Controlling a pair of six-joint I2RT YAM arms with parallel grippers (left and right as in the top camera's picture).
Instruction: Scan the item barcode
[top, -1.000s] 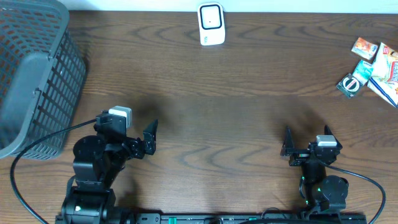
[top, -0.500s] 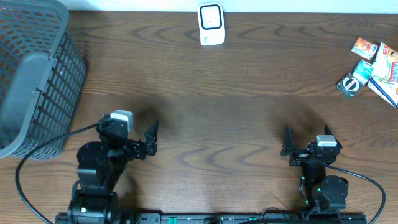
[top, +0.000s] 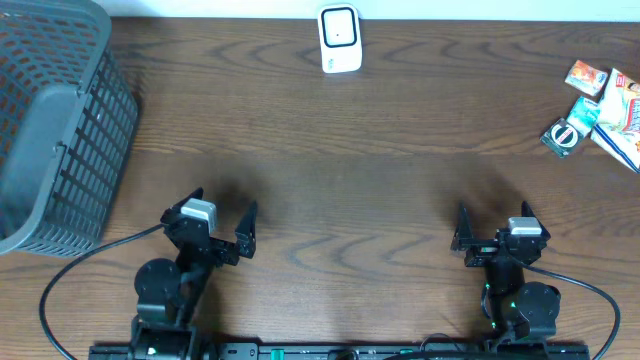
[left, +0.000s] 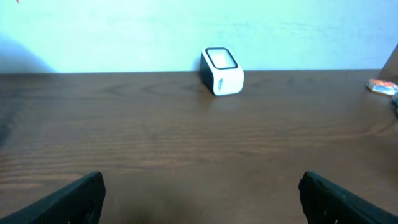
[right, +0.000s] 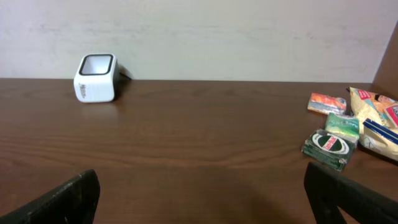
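Several packets (top: 598, 108) lie in a loose cluster at the table's far right edge, among them an orange one (top: 587, 76) and a green one (top: 566, 134) with a round logo; none is held. Scanner (top: 340, 39), white, window facing up, sits at the back edge near centre, well apart from the packets. Right gripper (top: 492, 211) hovers well above the table at the front right, jaws spread wide, nothing between them; its wrist view shows the scanner (right: 96, 77) far left and the packets (right: 348, 124) far right. Left gripper (top: 222, 204) at the front left, likewise spread and empty, faces the scanner (left: 222, 71). Grey basket (top: 50, 130) stands at the left edge. Table (top: 380, 180) is dark wood.
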